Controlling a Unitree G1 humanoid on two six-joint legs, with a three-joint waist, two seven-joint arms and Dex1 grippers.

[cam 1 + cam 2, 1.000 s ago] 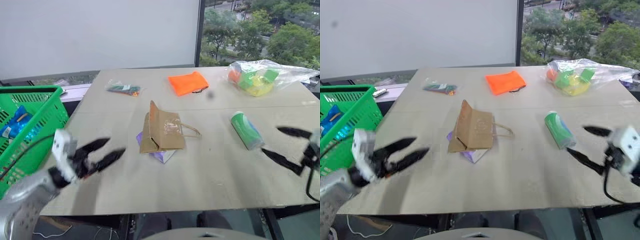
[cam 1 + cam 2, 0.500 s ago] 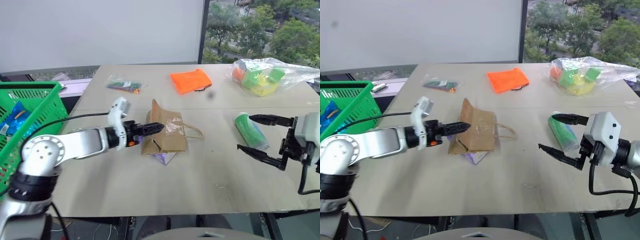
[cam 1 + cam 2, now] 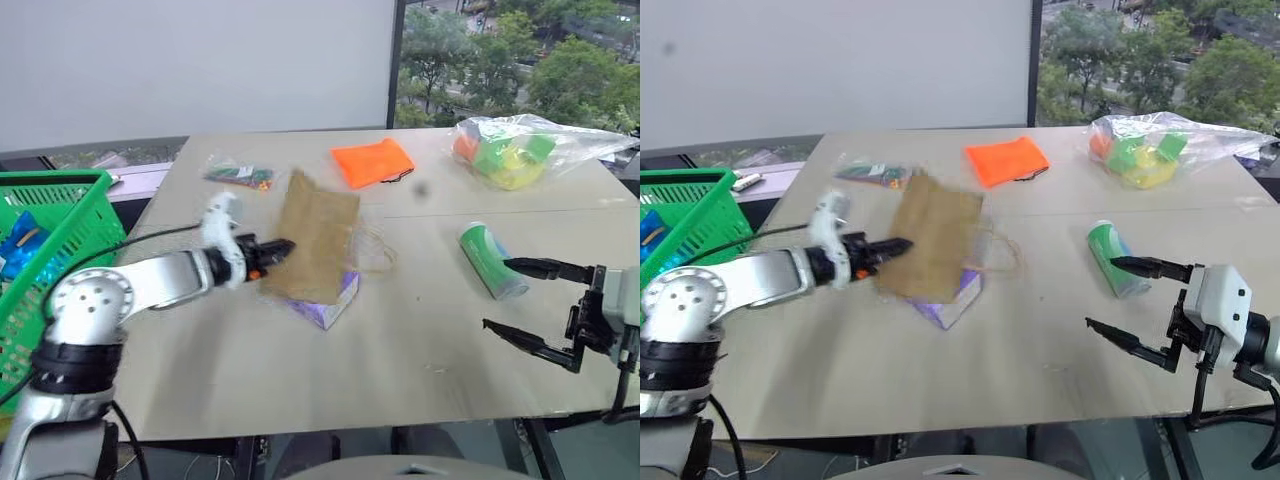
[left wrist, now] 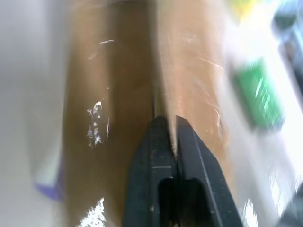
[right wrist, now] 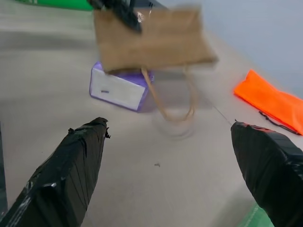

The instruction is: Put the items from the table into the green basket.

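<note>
Two grippers are in play. Nearest me, my right gripper [image 3: 545,307] hangs with its black fingers spread wide and nothing between them, just beside the green cylindrical can [image 3: 491,261] lying on the large pale beige tabletop [image 3: 420,350].

Farther in, my left gripper [image 3: 272,250] is clenched on the edge of the flat brown paper bag with handles [image 3: 318,248]; the left wrist view shows both fingers pinched onto the paper. The bag is tilted up off the surface and partly covers the purple box [image 3: 328,306] resting beneath it.

Farther off lie the small clear packet of colourful pieces [image 3: 238,177], the orange fabric pouch [image 3: 374,162] and the large clear plastic bag of bright pieces [image 3: 515,150]. The bright green slotted plastic basket [image 3: 62,225] stands off the table's left edge, with blue packaging in it.

Step in hand, as I judge it: the paper bag is secured. The next move calls for carrying it left over the basket rim before releasing; thin paper may slip or tear.
</note>
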